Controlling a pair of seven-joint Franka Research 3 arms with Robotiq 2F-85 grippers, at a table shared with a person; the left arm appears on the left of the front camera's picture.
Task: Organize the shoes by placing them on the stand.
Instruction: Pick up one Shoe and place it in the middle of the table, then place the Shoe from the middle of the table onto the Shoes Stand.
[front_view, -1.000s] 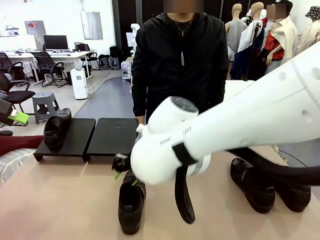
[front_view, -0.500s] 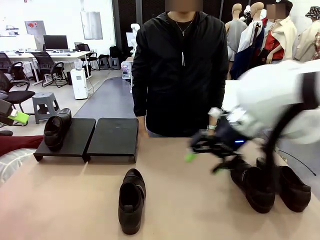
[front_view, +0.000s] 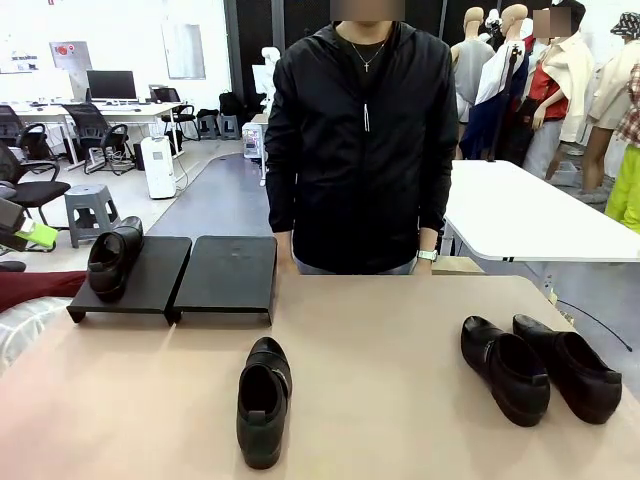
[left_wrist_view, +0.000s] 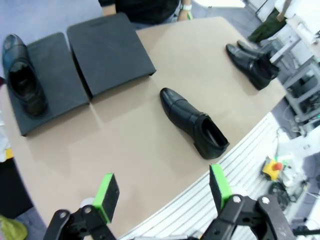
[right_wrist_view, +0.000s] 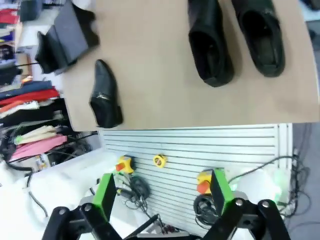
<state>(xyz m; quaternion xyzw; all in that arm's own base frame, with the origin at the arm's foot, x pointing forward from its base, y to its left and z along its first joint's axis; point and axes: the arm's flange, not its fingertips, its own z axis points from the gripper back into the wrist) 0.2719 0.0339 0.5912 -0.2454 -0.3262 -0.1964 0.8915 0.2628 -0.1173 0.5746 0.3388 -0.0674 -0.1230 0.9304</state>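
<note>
While left gripper (left_wrist_view: 162, 189) and right gripper (right_wrist_view: 162, 190) gape empty, one black leather strap shoe (front_view: 112, 257) sits on slanted matte-black stand (front_view: 225, 275), left panel; second shoe (front_view: 263, 400) lies in front of it, other two shoes (front_view: 503, 368) well right.

Glossy, seemingly leather shoes (front_view: 264, 400); matte stand (front_view: 225, 275)

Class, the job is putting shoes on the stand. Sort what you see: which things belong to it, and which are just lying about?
Belong: stand; shoe on the stand; mid-table shoe; inner right-hand shoe; outer right-hand shoe.
Lying about: white table at the back; grey stool; white floor appliance; black office chair.
</note>
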